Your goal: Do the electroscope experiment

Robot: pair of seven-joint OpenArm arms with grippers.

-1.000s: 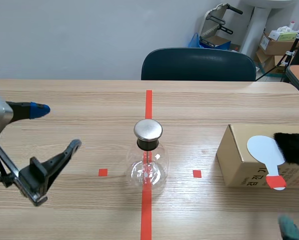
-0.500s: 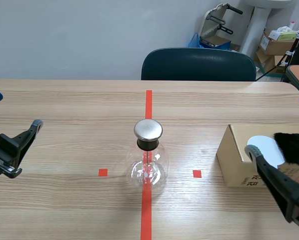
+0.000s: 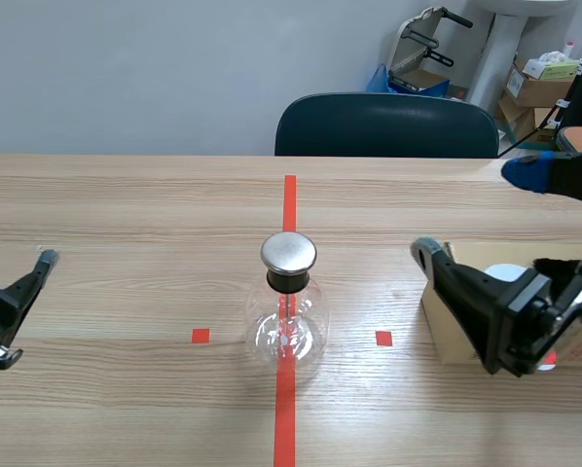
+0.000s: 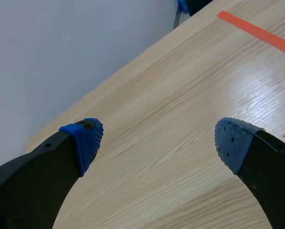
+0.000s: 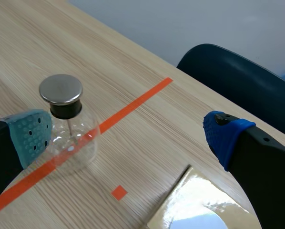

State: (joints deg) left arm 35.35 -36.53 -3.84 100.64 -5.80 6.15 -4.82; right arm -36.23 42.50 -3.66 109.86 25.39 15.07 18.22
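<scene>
The right gripper (image 3: 475,213) had swung up over the one cardboard box (image 3: 481,255), fingers spread and empty. The left gripper (image 4: 160,143), likewise spread, had retreated leftward. The single glass electroscope (image 3: 289,302) stood at table centre, on the red tape line.

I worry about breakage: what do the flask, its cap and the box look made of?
Flask: clear glass, likely; see-through with bright glints. Cap: brushed metal, dull grey sheen. Box: tan cardboard, glossy top in the right wrist view.
</scene>
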